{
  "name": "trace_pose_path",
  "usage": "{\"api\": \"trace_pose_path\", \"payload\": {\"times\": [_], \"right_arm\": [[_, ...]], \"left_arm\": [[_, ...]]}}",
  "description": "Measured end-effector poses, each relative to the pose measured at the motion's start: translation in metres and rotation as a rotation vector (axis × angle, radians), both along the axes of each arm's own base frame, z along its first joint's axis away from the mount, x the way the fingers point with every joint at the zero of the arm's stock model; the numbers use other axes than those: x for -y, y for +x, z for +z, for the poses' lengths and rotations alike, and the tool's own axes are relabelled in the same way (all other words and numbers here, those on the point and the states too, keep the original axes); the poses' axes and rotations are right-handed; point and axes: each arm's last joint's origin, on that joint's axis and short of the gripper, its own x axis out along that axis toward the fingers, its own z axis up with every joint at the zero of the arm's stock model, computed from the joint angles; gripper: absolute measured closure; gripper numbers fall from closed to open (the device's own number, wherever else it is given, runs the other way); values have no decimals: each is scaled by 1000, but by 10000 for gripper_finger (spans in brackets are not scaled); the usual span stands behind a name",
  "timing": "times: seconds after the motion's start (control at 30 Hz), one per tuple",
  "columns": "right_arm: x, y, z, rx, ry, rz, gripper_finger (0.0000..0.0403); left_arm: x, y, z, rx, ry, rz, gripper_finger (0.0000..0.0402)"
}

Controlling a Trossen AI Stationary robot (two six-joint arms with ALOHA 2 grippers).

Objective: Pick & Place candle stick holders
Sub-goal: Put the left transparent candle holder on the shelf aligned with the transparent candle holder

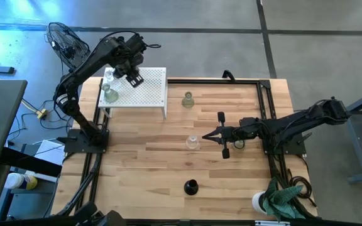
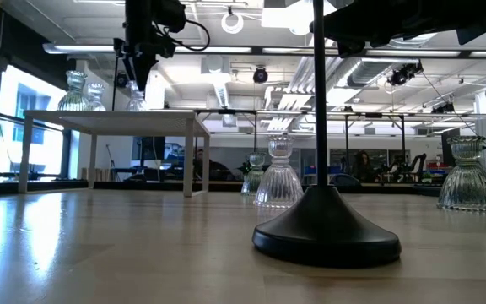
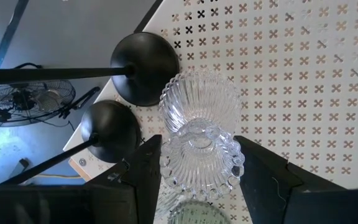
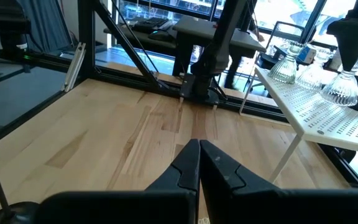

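Observation:
My left gripper (image 1: 132,76) is over the white perforated stand (image 1: 153,88) at the far left, part open around a clear glass holder (image 3: 201,163) that stands on it. Beside it on the stand are two black holders (image 3: 145,65) and other glass holders (image 3: 199,102). My right gripper (image 1: 210,134) is shut and empty, high over the table's middle, its tips just right of a clear glass holder (image 1: 192,142). A greenish glass holder (image 1: 187,99) stands farther back, and a black holder (image 1: 190,186) stands near the front edge. My left gripper has the glass holder's beaded upper rim (image 3: 166,168) between its two fingers (image 3: 143,171), one on each side. The fingers come from above, pointing down. The holder stands upright with its base on the perforated stand.
A white cup (image 1: 258,202) and a green cloth (image 1: 285,196) lie at the near right corner. A black frame (image 1: 266,100) runs along the table's far and right edges. In the low view another glass holder (image 2: 471,176) stands at the right.

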Motion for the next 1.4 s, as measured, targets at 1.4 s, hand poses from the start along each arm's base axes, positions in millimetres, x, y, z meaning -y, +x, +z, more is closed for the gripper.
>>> {"api": "trace_pose_path", "payload": {"times": [1.4], "right_arm": [[0, 0, 0, 0, -1, 0, 403]], "left_arm": [[-1, -1, 1, -57, 50, 2, 195]]}}
